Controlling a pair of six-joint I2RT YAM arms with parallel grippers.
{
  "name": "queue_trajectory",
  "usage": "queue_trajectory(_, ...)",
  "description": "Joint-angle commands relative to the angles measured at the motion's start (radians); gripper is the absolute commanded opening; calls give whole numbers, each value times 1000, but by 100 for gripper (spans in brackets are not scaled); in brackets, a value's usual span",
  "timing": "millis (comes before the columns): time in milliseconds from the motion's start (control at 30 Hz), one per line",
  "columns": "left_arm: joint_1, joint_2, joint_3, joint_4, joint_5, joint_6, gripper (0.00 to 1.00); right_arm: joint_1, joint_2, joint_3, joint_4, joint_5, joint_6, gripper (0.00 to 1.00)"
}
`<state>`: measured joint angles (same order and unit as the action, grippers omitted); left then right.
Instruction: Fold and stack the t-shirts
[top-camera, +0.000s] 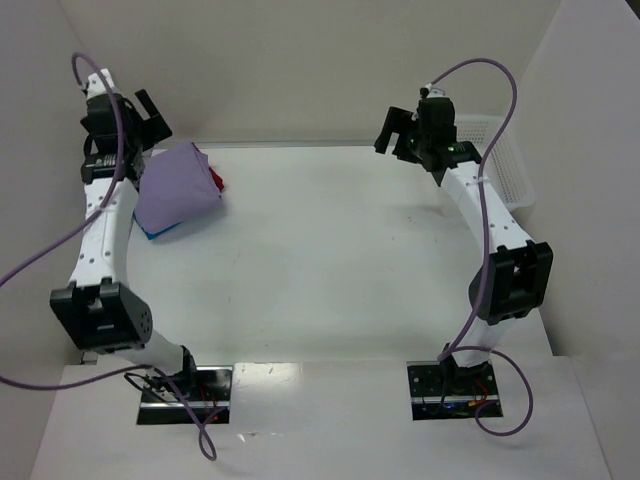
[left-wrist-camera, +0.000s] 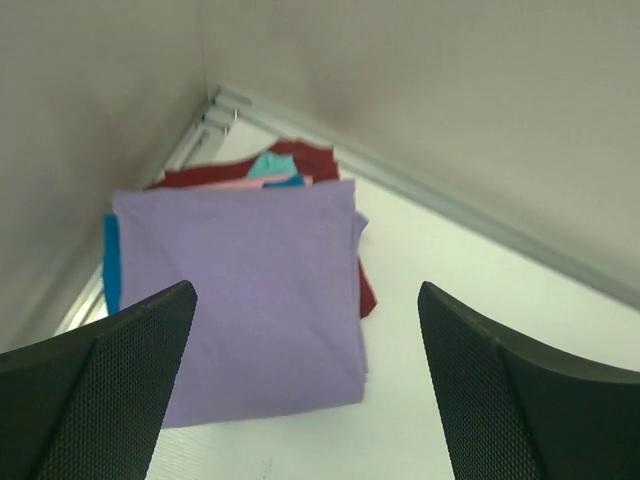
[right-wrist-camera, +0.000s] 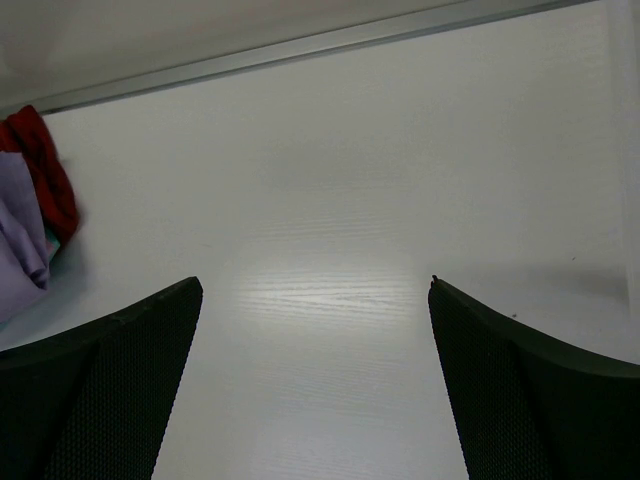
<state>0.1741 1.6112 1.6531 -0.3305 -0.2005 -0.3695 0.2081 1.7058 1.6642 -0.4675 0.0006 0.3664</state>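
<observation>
The t-shirts lie folded in one stack at the table's far left corner. A lavender shirt is on top. Edges of a red one, a pink one and a bright blue one stick out underneath. My left gripper hovers above the stack's near edge, open, with nothing between its fingers. Raised over the far right of the table, my right gripper is open and empty. The stack's edge appears at the left of its view.
A white mesh basket stands at the far right, behind the right arm. Walls close the table at the back and on both sides. A metal rail runs along the foot of the back wall.
</observation>
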Motion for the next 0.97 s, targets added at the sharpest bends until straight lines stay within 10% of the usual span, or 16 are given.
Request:
queue_trajectory(0,2,-165,-76,-9,-30,1,99,-10,-54,51,-23,7,2,99)
queue_trajectory(467,22,-474,-386,-134,127,41,99,-10,-130,-64,-11,-111,-58,99)
queue_trajectory(933,22,-398,-458,-107,214,9,99,-10,-259,-161,26,-183,-26,99)
